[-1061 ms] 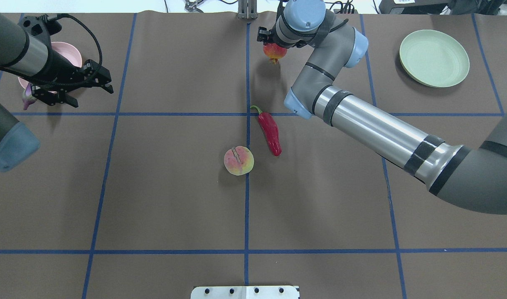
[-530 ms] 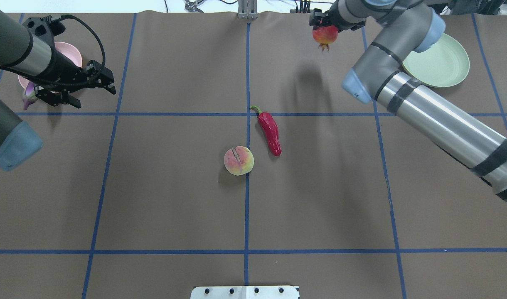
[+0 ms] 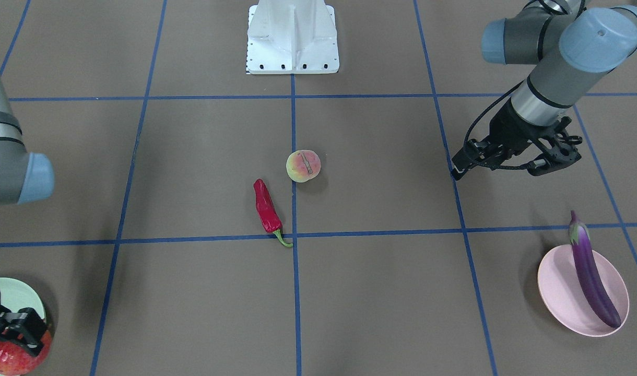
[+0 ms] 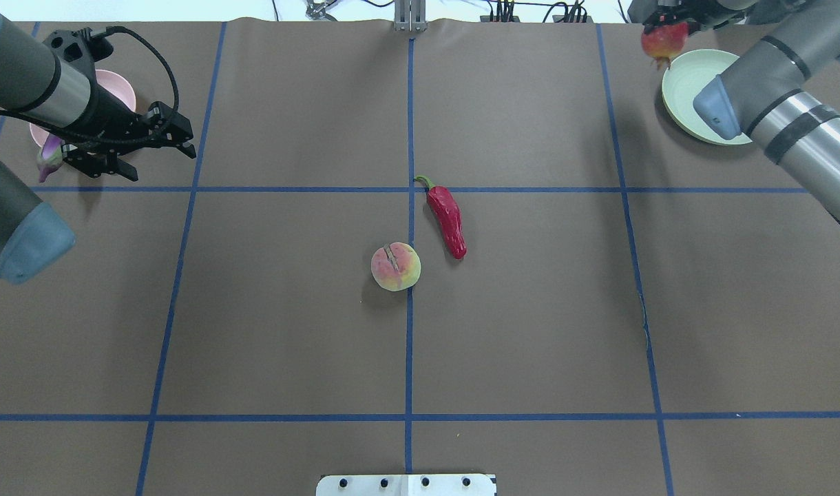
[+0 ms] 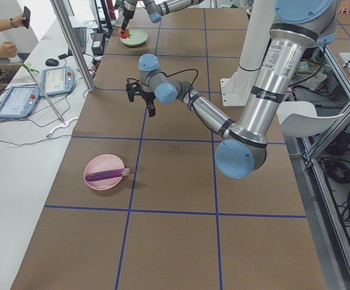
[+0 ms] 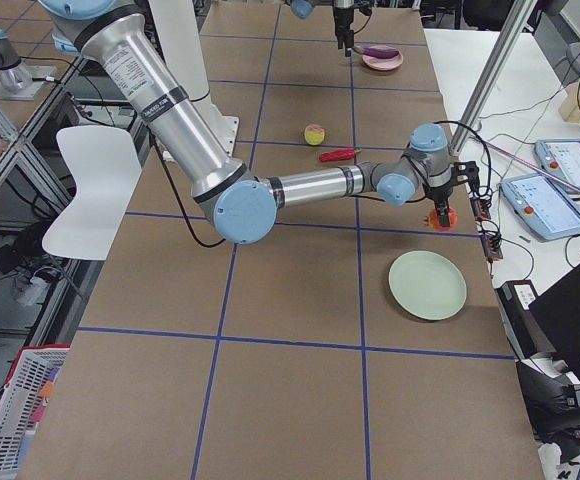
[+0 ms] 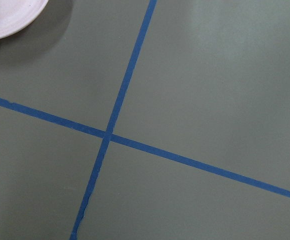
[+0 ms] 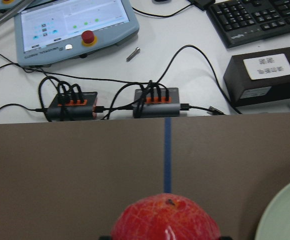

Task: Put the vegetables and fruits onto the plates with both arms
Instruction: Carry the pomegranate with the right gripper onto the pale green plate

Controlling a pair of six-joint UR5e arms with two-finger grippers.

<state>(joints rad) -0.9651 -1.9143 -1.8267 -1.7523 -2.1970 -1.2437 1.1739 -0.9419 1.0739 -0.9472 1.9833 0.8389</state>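
My right gripper (image 4: 668,24) is shut on the red-orange pomegranate (image 4: 662,41) and holds it in the air at the inner edge of the mint green plate (image 4: 695,96). The pomegranate also shows in the right wrist view (image 8: 165,220). The purple eggplant (image 3: 590,271) lies on the pink plate (image 3: 558,297). My left gripper (image 4: 155,153) is open and empty, hovering beside the pink plate on its inner side. The red chili pepper (image 4: 447,220) and the peach (image 4: 395,266) lie side by side at the table's middle, far from both grippers.
Blue tape lines (image 4: 410,344) divide the brown table cover. The white robot base (image 3: 292,36) stands at the near edge. Beyond the far edge are cable hubs (image 8: 155,102), a tablet (image 8: 70,20) and a keyboard (image 8: 260,17).
My right arm has carried the pomegranate to the right, from the back middle of the table to the green plate's edge. My left gripper has barely moved.
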